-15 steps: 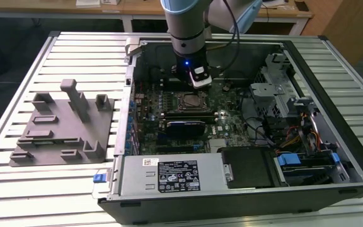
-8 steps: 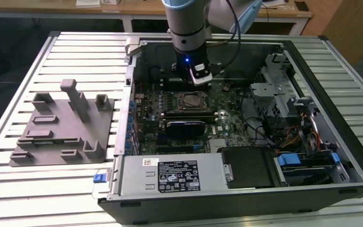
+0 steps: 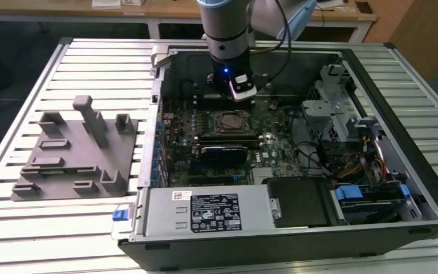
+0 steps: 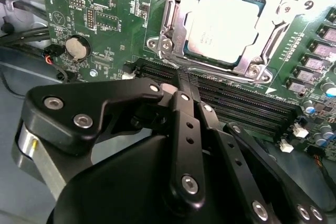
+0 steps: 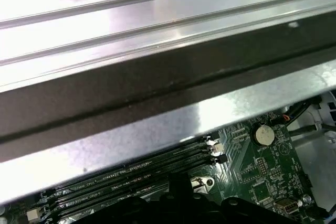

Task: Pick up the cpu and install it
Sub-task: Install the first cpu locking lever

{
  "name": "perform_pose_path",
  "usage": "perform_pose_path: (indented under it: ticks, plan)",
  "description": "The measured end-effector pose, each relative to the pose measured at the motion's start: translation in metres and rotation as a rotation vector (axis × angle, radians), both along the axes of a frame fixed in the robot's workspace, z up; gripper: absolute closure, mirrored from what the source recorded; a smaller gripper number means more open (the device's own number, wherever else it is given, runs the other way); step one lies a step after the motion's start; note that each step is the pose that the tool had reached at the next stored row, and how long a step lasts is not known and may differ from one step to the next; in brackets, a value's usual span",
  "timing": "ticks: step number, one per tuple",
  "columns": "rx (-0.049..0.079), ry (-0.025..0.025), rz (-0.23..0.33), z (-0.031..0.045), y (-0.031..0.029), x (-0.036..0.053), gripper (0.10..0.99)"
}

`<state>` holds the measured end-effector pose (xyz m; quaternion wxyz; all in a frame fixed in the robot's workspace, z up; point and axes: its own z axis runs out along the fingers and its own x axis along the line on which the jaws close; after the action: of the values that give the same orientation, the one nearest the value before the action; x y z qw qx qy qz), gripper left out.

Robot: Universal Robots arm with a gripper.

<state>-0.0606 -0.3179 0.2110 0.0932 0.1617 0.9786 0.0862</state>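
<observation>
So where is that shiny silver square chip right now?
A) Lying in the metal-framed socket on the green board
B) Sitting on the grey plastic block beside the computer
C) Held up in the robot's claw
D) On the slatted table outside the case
A: in the second wrist view the cpu lies flat inside the socket frame on the motherboard, beyond the gripper.

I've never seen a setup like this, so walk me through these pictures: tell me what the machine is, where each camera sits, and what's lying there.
The grey arm in the exterior view is a robot arm; its gripper hangs inside an open computer case lying on a slatted table. Two more cameras ride near its wrist. In the second wrist view, the black gripper is up close, and past it the cpu, a silvery square chip, sits in its metal-framed socket on the green motherboard. The gripper holds nothing. A grey plastic fixture rests beside the case.
</observation>
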Motion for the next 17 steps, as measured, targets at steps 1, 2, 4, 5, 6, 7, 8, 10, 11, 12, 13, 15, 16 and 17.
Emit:
perform_pose_path:
  ticks: [1, 2, 4, 5, 6, 7, 8, 10, 11, 12, 13, 15, 16, 17]
  plan:
    - [-0.002, 0.0035, 0.000, 0.0000, 0.0000, 0.0002, 0.980]
    - [-0.008, 0.0103, 0.000, 0.0000, 0.0000, 0.0006, 0.980]
    - [-0.022, 0.0272, 0.000, -0.0003, 0.0000, 0.0020, 0.980]
    - [-0.030, 0.0370, 0.000, -0.0004, 0.0000, 0.0030, 0.980]
    - [-0.038, 0.0480, 0.000, -0.0004, 0.0000, 0.0042, 0.980]
    - [-0.046, 0.0604, 0.000, -0.0005, 0.0000, 0.0056, 0.980]
    - [-0.054, 0.0736, 0.000, -0.0004, 0.0000, 0.0071, 0.980]
    - [-0.066, 0.1010, 0.000, -0.0005, 0.0000, 0.0106, 0.980]
    - [-0.069, 0.1122, 0.001, -0.0006, 0.0000, 0.0121, 0.980]
    - [-0.071, 0.1215, 0.001, -0.0007, -0.0001, 0.0134, 0.980]
    - [-0.073, 0.1291, 0.001, -0.0007, -0.0003, 0.0145, 0.980]
    - [-0.075, 0.1372, 0.001, -0.0006, -0.0013, 0.0159, 0.980]
    - [-0.076, 0.1385, 0.001, -0.0006, -0.0020, 0.0163, 0.980]
    - [-0.076, 0.1389, 0.001, -0.0007, -0.0029, 0.0166, 0.980]
